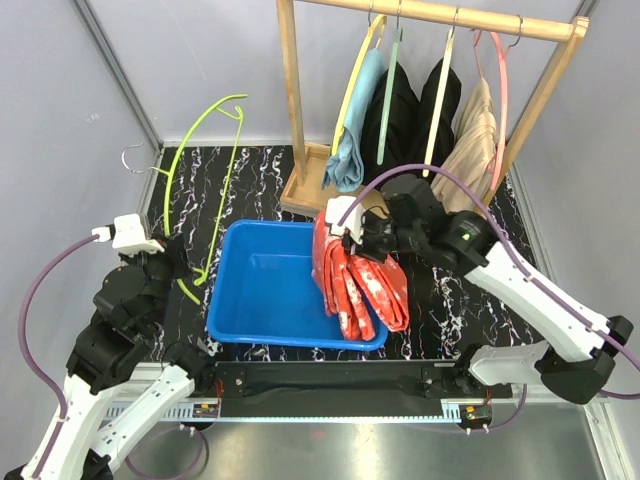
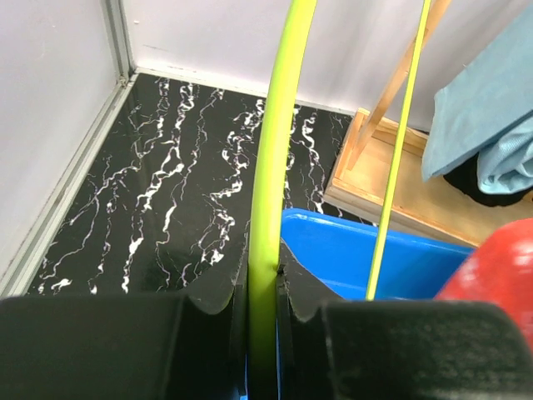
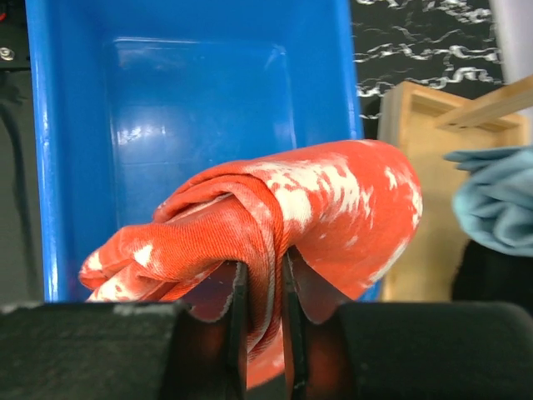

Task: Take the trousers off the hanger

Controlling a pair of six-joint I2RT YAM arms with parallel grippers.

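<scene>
My right gripper (image 1: pixel 350 232) is shut on the red trousers with white pattern (image 1: pixel 358 283), which hang over the right edge of the blue bin (image 1: pixel 262 290); the right wrist view shows the cloth (image 3: pixel 325 204) pinched between the jaws. My left gripper (image 1: pixel 172 262) is shut on an empty lime-green hanger (image 1: pixel 205 165), seen between the fingers in the left wrist view (image 2: pixel 271 192). On the wooden rack (image 1: pixel 430 12) hang light blue trousers (image 1: pixel 355 130), two black ones (image 1: pixel 398 115) and beige ones (image 1: pixel 480 140).
The rack's wooden base (image 1: pixel 305 185) stands behind the bin. Grey walls close the table on the left and back. A purple cable (image 1: pixel 440 178) loops over the right arm. Black marble-patterned tabletop (image 1: pixel 200 200) shows left of the bin.
</scene>
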